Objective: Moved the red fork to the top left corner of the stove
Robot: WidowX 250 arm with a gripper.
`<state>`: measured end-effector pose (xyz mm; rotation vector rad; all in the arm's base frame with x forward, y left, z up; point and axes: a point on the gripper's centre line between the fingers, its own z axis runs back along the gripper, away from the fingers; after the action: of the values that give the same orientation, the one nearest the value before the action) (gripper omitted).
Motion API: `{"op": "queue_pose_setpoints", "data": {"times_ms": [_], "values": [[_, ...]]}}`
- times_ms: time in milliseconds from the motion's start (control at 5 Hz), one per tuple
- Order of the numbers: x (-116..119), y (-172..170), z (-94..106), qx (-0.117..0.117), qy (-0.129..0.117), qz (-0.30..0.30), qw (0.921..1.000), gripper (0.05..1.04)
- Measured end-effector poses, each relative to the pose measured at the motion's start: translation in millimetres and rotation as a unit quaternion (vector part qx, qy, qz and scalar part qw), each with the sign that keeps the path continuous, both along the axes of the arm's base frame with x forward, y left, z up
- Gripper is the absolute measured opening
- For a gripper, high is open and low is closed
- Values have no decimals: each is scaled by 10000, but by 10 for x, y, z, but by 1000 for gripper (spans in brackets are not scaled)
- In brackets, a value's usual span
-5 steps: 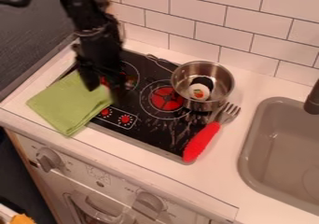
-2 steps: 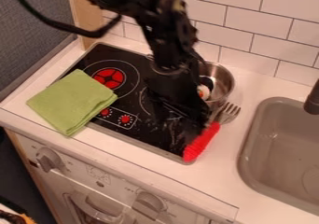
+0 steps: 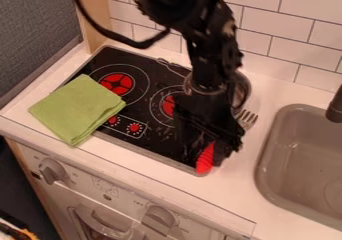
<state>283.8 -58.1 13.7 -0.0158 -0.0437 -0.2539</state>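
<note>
Right of centre in the frame, my one gripper (image 3: 216,148) hangs over one fork (image 3: 205,160), partly covering its red handle; it is open, but I cannot tell how far or whether it has hold of anything. The fork lies along the right edge of the stove (image 3: 143,145), its handle end at the stove's lowest corner, its metal tines pointing to the upper right. Visible on the black stovetop are two ringed burners with red centres and two small red dials. One folded green cloth (image 3: 75,108) lies at centre left, partly on the stove; one metal pot (image 3: 245,91), mostly hidden, stands behind my arm. The surface is a white counter (image 3: 230,196) with one grey sink (image 3: 266,163) at right and one dark faucet (image 3: 336,106). Below are two front knobs; behind, white wall tiles; at upper left, a dark grey panel.
</note>
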Motion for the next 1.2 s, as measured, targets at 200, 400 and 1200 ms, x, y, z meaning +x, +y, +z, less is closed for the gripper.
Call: {"op": "queue_pose_setpoints", "data": {"times_ms": [200, 400, 1200], "values": [[11, -29, -33, 79, -8, 45, 10000, 998], [9, -74, -65, 108, -7, 28, 9999, 936], [-59, -210, -59, 296, 11, -317, 9991, 420]]}}
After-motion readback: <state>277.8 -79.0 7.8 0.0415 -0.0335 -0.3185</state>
